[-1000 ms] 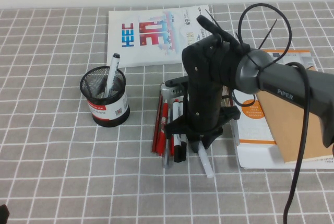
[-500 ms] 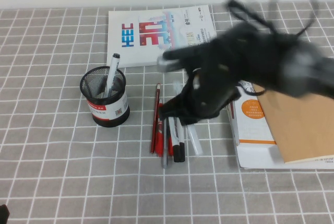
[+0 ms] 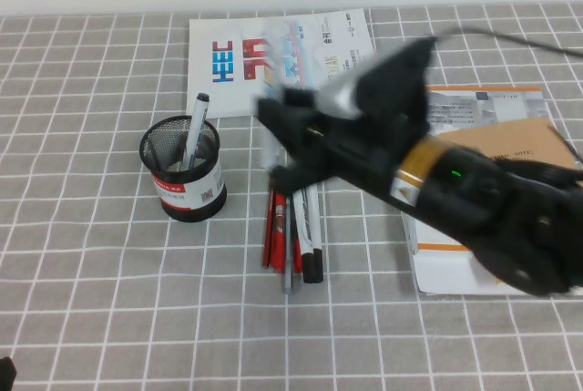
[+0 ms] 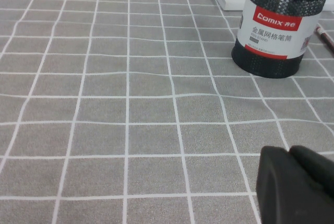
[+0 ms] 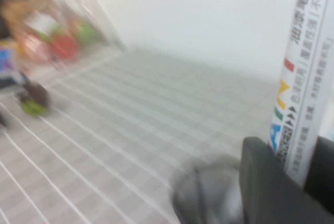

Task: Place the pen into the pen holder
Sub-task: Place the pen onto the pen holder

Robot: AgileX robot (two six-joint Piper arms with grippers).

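My right gripper (image 3: 284, 131) is above the table, just right of the pen holder and over the far end of the loose pens. It is shut on the white pen (image 5: 308, 62), whose barrel with small print stands between the fingers (image 5: 261, 182) in the right wrist view. The black mesh pen holder (image 3: 184, 180) with a white and red label stands at the left, and a black-capped white marker (image 3: 194, 131) leans inside it. The holder also shows in the left wrist view (image 4: 279, 25). My left gripper (image 4: 297, 182) is shut and empty, low at the near left, well short of the holder.
A heap of pens (image 3: 293, 227) lies on the checked cloth right of the holder, with red ones (image 3: 273, 227) and a black-capped marker (image 3: 311, 241). A white booklet (image 3: 273, 63) lies at the back. Books (image 3: 483, 127) are stacked at the right under my right arm.
My right arm has lifted from pointing down at the pen heap and swung left toward the holder. The white pen has left the table with it. The left arm has not moved.
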